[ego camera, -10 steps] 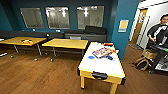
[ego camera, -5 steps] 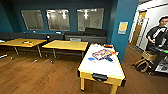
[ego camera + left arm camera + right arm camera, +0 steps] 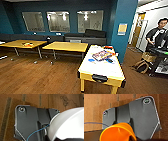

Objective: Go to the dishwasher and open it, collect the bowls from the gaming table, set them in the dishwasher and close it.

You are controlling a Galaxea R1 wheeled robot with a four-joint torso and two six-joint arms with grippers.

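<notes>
Bowls [image 3: 91, 60] sit on the gaming table [image 3: 100, 67], which fills about as much of the head view as a second ago. Can't tell my fingers' state from either wrist view.

Head camera sits high, facing forward and down across the room toward the gaming table [image 3: 101, 65]. Both wrist cameras face straight down, close above the wooden floor [image 3: 30, 80], shared by all views.
</notes>
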